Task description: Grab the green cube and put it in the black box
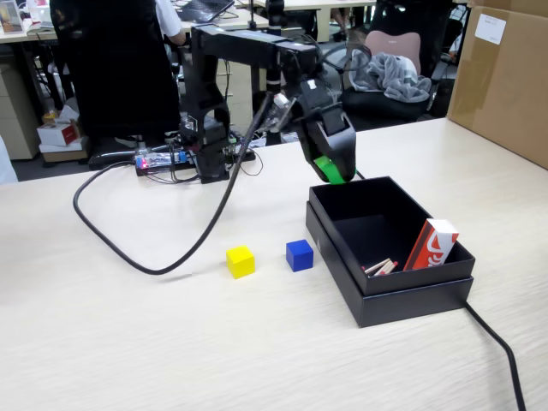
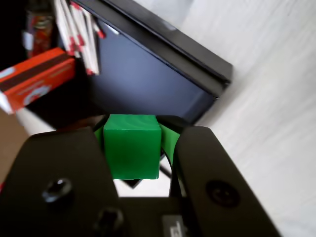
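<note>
Carry step: end effector point(image 2: 132, 148) is clamped on the small matte bright-green cube point(image 2: 132, 146), held in the air at the far-left corner of the shallow matte black rectangular box point(image 1: 402, 291), fixed view. That box sits toward the desk's point(image 1: 128, 342) right side and already contains a red-and-white carton point(image 1: 431, 244) and some matchsticks point(image 1: 379, 267). The wrist view shows the cube over the box rim, not clearly inside. Next, likely: move further over the bare floor, clear of the carton, then release.
</note>
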You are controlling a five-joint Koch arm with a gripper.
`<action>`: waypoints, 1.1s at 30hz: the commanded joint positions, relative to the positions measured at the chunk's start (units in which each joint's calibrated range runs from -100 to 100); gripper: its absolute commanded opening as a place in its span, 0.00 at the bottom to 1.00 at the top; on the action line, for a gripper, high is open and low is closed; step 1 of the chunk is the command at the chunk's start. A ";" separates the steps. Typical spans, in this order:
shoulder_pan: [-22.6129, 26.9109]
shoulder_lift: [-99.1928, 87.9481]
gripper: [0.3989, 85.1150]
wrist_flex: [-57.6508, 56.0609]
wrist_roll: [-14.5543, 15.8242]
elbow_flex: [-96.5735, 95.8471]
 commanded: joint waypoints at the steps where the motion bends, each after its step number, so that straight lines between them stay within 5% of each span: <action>1: 0.88 6.12 0.01 0.91 0.73 6.91; 11: -0.24 20.92 0.06 0.91 0.63 6.82; 20: -0.68 21.84 0.46 0.83 -0.10 5.19; 33: -5.42 -17.86 0.50 0.83 -5.13 1.92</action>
